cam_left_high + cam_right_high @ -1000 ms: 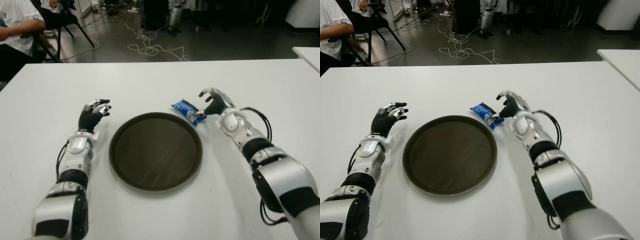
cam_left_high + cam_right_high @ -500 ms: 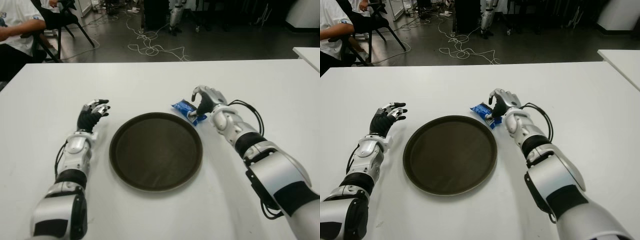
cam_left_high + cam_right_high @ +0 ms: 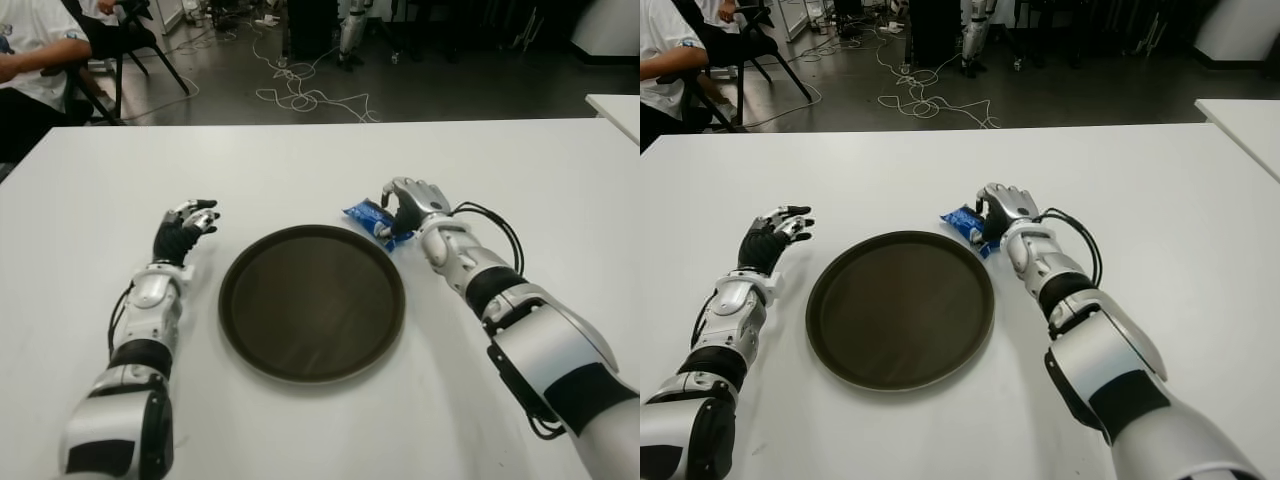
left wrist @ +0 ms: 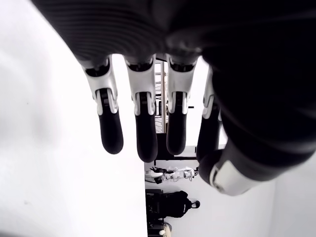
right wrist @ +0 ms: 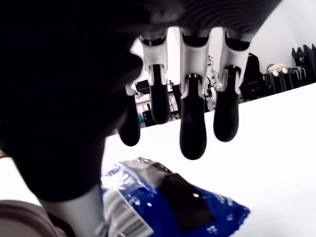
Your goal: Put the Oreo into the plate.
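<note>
- The dark round plate (image 3: 311, 302) sits on the white desk (image 3: 300, 165) between the two arms, and nothing lies in it.
- The blue Oreo packet (image 3: 372, 220) lies on the desk just beyond the plate's far right rim, outside it; whether its near end overlaps the rim cannot be told from the head views.
- The right robot hand (image 3: 405, 203) is over the right end of the packet, fingers (image 5: 192, 133) curled down above the wrapper with the thumb alongside it; the wrist view shows a gap between fingertips and wrapper, so it appears not to be gripping it yet.
- Compared with a second ago, the right robot hand has shifted left and closed in over the packet, where earlier it was at the packet's right tip with its fingers more spread.
- The packet itself lies in the same spot as before, and the plate has not moved.
- The packet's long axis runs diagonally, from far left to near right, with the near right end under the hand.
- The left robot hand (image 3: 183, 228) shows to the left of the plate, apart from it, fingers (image 4: 110, 128) loosely extended and holding nothing.
</note>
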Controlling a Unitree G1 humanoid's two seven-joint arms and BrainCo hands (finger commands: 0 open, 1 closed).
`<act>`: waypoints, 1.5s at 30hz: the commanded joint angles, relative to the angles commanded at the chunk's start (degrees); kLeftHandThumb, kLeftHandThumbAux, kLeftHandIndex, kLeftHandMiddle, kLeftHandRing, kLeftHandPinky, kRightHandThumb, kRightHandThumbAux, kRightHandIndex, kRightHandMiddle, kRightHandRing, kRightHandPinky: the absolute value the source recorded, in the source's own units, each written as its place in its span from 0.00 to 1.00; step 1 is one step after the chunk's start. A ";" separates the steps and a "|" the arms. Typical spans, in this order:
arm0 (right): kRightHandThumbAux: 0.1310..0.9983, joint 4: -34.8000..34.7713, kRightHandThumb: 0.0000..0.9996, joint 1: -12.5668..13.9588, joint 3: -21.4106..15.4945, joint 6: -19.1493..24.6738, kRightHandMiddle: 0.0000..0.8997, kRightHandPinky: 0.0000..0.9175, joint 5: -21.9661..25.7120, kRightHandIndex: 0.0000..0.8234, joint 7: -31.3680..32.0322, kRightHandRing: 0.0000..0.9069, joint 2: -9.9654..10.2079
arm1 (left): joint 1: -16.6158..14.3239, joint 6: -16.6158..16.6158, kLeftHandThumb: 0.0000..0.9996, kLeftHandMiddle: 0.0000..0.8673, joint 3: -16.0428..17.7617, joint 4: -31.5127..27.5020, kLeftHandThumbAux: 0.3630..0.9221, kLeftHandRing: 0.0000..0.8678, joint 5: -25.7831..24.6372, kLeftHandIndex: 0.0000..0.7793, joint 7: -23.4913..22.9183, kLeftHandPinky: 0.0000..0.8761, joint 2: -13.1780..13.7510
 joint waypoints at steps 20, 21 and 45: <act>0.86 0.03 0.01 0.27 -0.27 1.00 0.65 0.61 0.49 0.55 -0.45 0.64 0.29 | -0.30 -1.00 0.68 0.33 0.20 0.87 0.64 0.34 -0.18 0.51 -0.12 0.36 0.03; 0.86 0.05 0.01 0.27 -0.33 1.10 0.65 0.60 0.55 0.55 -0.44 0.64 0.34 | -0.34 -1.07 0.68 0.33 0.18 0.98 0.64 0.34 -0.12 0.51 -0.08 0.36 0.06; 0.74 0.73 0.00 -0.04 -2.34 6.88 0.13 0.24 2.47 0.02 4.35 0.19 1.13 | -1.23 -1.05 0.67 0.32 -0.25 2.60 0.64 0.33 0.24 0.51 -0.13 0.35 0.58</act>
